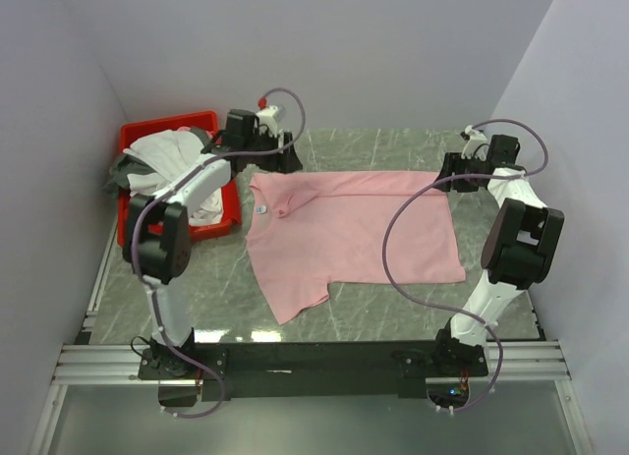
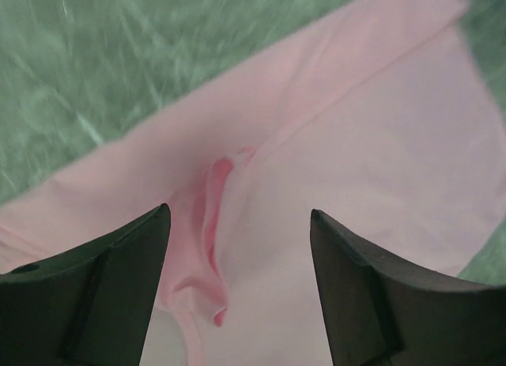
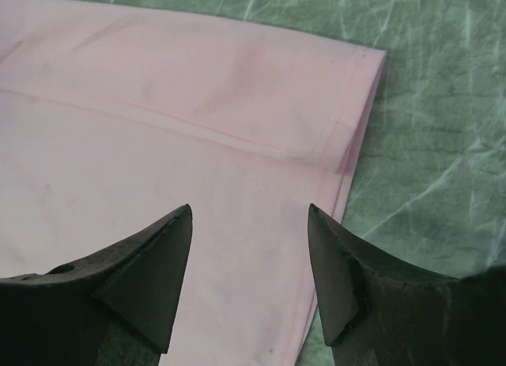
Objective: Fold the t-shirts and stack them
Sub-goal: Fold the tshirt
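A light pink t-shirt (image 1: 354,234) lies spread on the green marbled table, its far long edge folded over toward the middle, its collar with a small blue label at the left. My left gripper (image 1: 291,160) hovers open over the folded far-left corner; the left wrist view shows a raised pink fabric crease (image 2: 209,247) between the black fingers (image 2: 103,295), nothing gripped. My right gripper (image 1: 450,166) stands open above the far-right hem corner (image 3: 360,97), with flat pink cloth beneath its fingers (image 3: 150,279). More t-shirts, white and grey (image 1: 162,155), are heaped in the bin.
A red plastic bin (image 1: 218,225) sits at the far left of the table, beside the left arm. White walls close in the left, back and right sides. Bare green tabletop (image 1: 373,312) lies in front of the pink shirt.
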`<state>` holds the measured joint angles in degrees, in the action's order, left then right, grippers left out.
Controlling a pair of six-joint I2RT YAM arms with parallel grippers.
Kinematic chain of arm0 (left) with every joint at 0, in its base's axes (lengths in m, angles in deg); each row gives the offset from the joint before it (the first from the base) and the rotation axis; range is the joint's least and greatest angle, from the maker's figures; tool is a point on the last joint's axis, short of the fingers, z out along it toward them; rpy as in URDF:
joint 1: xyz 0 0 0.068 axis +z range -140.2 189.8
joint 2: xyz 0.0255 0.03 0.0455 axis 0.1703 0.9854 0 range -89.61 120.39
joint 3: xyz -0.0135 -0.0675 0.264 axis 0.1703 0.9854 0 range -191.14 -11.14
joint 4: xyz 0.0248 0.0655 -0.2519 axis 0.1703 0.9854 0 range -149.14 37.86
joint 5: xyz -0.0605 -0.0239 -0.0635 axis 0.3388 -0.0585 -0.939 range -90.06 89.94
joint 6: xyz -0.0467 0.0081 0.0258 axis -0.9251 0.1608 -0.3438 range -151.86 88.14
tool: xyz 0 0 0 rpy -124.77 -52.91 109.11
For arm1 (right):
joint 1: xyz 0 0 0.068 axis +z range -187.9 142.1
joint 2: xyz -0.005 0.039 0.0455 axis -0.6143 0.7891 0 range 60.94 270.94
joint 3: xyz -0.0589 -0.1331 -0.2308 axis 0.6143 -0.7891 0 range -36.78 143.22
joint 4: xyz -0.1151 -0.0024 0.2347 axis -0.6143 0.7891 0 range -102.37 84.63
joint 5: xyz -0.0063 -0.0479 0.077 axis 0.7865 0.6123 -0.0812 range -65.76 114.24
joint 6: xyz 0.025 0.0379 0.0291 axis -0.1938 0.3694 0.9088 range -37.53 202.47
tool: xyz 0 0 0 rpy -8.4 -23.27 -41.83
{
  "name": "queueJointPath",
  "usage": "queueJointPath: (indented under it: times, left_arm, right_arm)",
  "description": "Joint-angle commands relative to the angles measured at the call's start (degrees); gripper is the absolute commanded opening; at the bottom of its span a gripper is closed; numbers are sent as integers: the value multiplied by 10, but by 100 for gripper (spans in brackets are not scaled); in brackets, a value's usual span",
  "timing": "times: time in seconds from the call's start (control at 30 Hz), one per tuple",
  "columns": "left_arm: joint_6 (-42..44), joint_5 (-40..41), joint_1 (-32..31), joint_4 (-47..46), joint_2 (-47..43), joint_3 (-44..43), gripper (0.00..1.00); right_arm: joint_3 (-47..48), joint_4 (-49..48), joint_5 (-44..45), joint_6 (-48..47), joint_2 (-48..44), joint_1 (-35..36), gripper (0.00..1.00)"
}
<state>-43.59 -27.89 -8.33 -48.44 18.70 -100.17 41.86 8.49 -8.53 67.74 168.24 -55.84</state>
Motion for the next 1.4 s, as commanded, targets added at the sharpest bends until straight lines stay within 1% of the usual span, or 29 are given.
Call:
queueJointPath:
  times: [0.0,0.13,0.33,0.4,0.43,0.5,0.53,0.63,0.8,0.93,0.97,1.0,1.03,1.13,1.2,1.23,1.3,1.33,1.37]
  left_arm:
    - [62,24,-11,128,62,-39,76]
    - [74,58,-16,141,92,-63,76]
    - [86,70,-33,161,135,-90,74]
    - [87,74,-41,167,149,-101,68]
    - [87,74,-43,172,153,-105,63]
    - [87,74,-49,176,161,-112,55]
    - [88,75,-50,178,163,-114,49]
    - [87,85,-55,186,170,-119,43]
    - [86,129,-62,184,166,-116,44]
    - [86,113,-66,181,154,-112,30]
    - [87,109,-67,181,149,-109,25]
    - [87,94,-70,180,147,-106,23]
    - [89,86,-73,180,145,-104,18]
    - [94,55,-81,184,144,-91,13]
    - [95,33,-86,192,147,-84,12]
    - [98,14,-88,193,148,-81,16]
    - [101,2,-94,199,146,-76,22]
    - [104,-8,-96,201,143,-73,30]
    - [105,-8,-100,200,134,-69,35]
  right_arm:
    - [-15,12,-35,-30,-46,-8,67]
    - [-25,24,-50,-38,-59,-10,67]
    - [-48,26,-63,-39,-72,-11,67]
    - [-52,28,-68,-38,-74,-12,67]
    - [-53,30,-70,-37,-75,-13,68]
    - [-54,31,-74,-38,-76,-16,68]
    - [-54,32,-76,-37,-76,-18,68]
    - [-52,37,-85,-37,-76,-23,68]
    - [-54,42,-95,-35,-83,-31,68]
    - [-58,42,-99,-35,-87,-34,68]
    - [-59,43,-101,-36,-88,-35,68]
    - [-59,43,-103,-36,-90,-36,68]
    - [-60,44,-105,-34,-90,-39,68]
    - [-59,46,-113,-33,-94,-43,68]
    - [-59,49,-118,-35,-97,-49,68]
    - [-59,52,-119,-36,-100,-49,68]
    - [-59,54,-122,-37,-101,-54,68]
    - [-59,58,-121,-40,-103,-55,68]
    - [-60,59,-122,-43,-104,-56,68]
